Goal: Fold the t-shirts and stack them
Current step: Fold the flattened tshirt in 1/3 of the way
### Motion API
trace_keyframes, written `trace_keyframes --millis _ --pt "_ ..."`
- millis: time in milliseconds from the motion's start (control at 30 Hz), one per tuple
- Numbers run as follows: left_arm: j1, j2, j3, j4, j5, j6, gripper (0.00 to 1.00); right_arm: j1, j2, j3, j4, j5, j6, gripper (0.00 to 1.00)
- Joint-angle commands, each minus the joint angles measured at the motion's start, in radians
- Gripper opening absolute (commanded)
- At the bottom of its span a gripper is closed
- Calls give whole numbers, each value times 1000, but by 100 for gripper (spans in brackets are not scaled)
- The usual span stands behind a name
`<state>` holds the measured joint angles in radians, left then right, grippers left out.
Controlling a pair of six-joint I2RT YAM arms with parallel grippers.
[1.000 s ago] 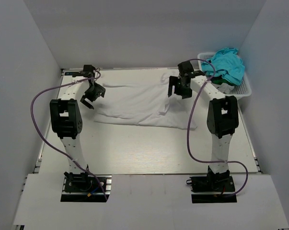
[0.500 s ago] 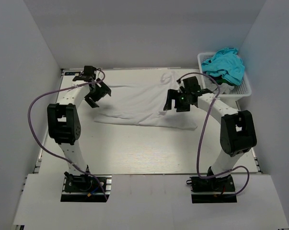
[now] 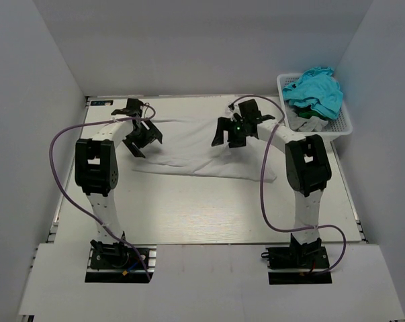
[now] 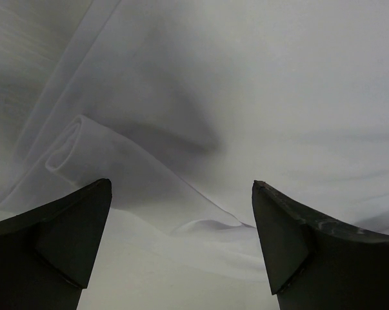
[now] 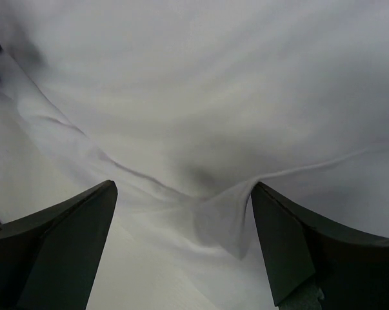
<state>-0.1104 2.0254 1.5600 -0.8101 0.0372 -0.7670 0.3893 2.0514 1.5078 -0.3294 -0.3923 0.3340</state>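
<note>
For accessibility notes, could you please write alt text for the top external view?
Both open, the left gripper and right gripper hang over a white t-shirt lying on the table. Turquoise, dark green and grey cloths fill a basket at far right.

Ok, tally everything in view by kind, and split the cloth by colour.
White t-shirt: 1
Turquoise, dark green and grey cloth heap: 1 (shirts in it cannot be counted)
Basket: 1
Robot arms: 2, left arm and right arm
Total: 5, counting the heap as one
</note>
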Motion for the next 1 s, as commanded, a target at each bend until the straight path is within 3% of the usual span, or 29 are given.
trace_keyframes --millis 0,167,300,533,733,967 --pt "3 -19 3 -20 -19 8 100 2 21 107 87 -29 51 90" --pt "3 -10 12 -41 -28 8 100 -4 69 195 46 47 141 90" --pt "3 -10 35 -41 -46 8 100 -4 3 166 -31 185 103 90" --pt "3 -19 34 -15 -11 26 100 -13 -268 -138 -19 467 91 90" --pt "3 -19 -35 63 42 26 100 -43 -379 -389 0 445 125 90" --pt "3 9 -133 52 12 -6 100 -104 -335 -483 27 323 155 90"
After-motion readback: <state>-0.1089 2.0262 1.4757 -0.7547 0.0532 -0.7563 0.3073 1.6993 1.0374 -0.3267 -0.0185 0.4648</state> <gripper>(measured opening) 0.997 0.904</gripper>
